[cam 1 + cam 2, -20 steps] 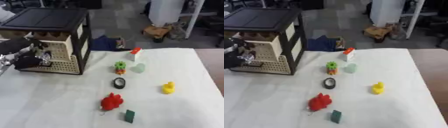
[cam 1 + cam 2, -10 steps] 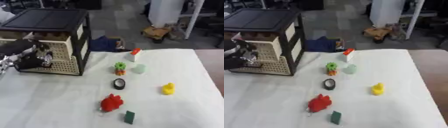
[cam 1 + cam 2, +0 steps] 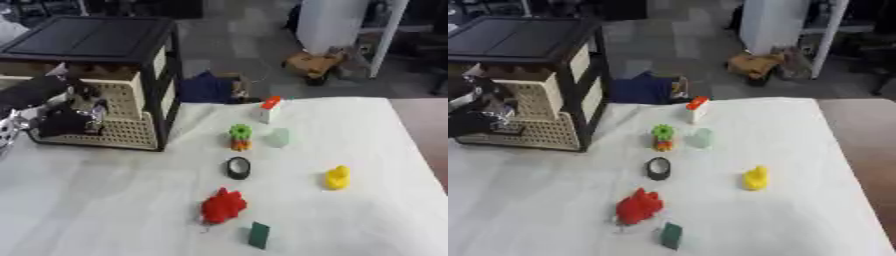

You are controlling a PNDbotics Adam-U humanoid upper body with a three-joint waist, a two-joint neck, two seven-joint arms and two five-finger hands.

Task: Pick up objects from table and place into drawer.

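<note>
left hand (image 3: 66,120) at the drawer front, fingers not discernible | one black drawer unit (image 3: 105,55), cream lattice drawers (image 3: 122,112) | on white table (image 3: 105,200): one red toy (image 3: 224,205), one dark green block (image 3: 258,235), one black ring (image 3: 238,168), one green-orange piece (image 3: 240,137), one pale cup (image 3: 278,137), one white-red block (image 3: 269,109), one yellow duck (image 3: 338,177) | no legible writing

One drawer unit (image 3: 131,75). On the table (image 3: 105,200), seven small things: red toy (image 3: 223,206), green block (image 3: 258,235), black ring (image 3: 238,168), yellow duck (image 3: 337,177), green gear (image 3: 240,134), a pale, seemingly translucent cup (image 3: 278,137), red-topped block (image 3: 269,108).
</note>
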